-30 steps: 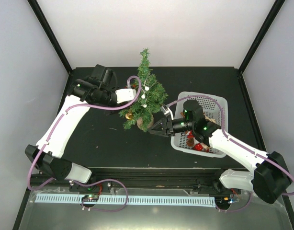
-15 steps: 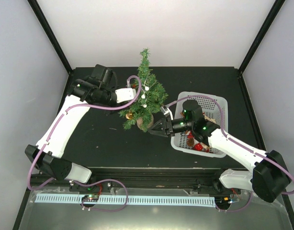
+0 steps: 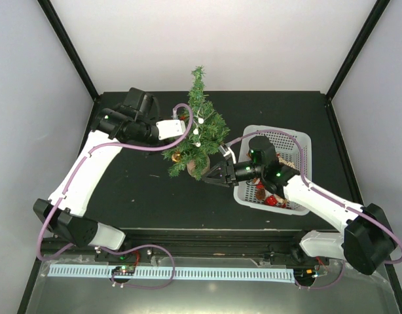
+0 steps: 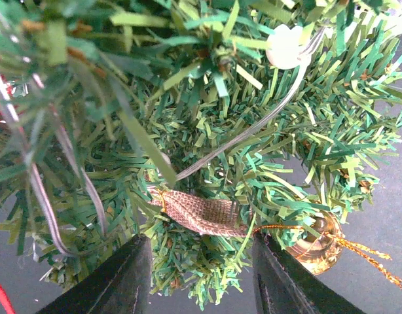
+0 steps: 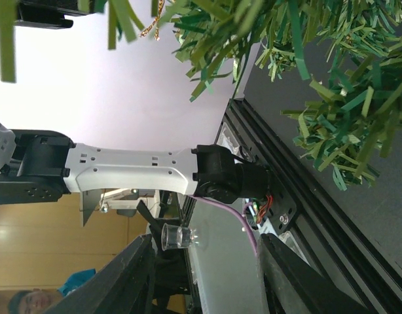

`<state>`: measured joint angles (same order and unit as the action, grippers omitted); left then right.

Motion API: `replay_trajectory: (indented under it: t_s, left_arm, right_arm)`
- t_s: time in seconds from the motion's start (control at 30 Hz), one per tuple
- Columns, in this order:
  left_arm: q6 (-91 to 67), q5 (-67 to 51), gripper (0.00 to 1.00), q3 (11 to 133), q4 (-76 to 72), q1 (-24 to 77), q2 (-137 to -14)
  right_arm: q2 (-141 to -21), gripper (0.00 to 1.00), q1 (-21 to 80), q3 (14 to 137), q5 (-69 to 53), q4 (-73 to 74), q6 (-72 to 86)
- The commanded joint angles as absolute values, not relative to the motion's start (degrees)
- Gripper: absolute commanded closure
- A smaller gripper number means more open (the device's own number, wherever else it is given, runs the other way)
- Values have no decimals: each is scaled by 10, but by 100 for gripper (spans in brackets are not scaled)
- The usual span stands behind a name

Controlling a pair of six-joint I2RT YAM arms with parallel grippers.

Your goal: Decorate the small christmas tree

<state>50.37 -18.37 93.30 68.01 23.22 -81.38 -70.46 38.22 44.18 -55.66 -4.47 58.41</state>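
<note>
The small christmas tree [image 3: 200, 140] stands upright near the tabletop's centre, with a white basket [image 3: 299, 140] toward the right edge. Left gripper [image 4: 201, 268]: fingers spread, foliage between them. Right gripper [image 3: 214, 175]: fingers spread, just beside the tree's base.

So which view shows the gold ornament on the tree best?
Left wrist: the ornament hangs close and sharp at the tree branch tips, its cord showing. The top view gives only a small gold speck low on the tree. The right wrist shows branches but no ornament.
</note>
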Motion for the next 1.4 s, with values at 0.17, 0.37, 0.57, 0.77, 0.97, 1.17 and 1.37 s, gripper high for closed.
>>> replay_trajectory:
  t_s: [0.17, 0.37, 0.57, 0.77, 0.97, 1.17, 1.37]
  left_arm:
    - [498, -177, 56, 970, 680, 230, -798]
    - [503, -171, 56, 971, 690, 230, -791]
    - [515, -157, 56, 960, 699, 230, -779]
    - [523, -139, 56, 936, 695, 226, -765]
    - [524, -132, 55, 927, 699, 219, -755]
    - [512, -149, 55, 934, 722, 195, -738]
    - [500, -267, 55, 940, 798, 127, -691]
  right_arm:
    - [-706, 55, 380, 439, -566, -56, 579]
    - [-707, 55, 380, 440, -566, -56, 578]
    - [-707, 55, 380, 439, -564, -52, 574]
    - [-708, 55, 380, 439, -564, -51, 572]
    - [-707, 55, 380, 439, -564, -47, 569]
    - [-682, 56, 369, 443, -549, 12, 533]
    - [-580, 57, 309, 458, -497, 176, 452]
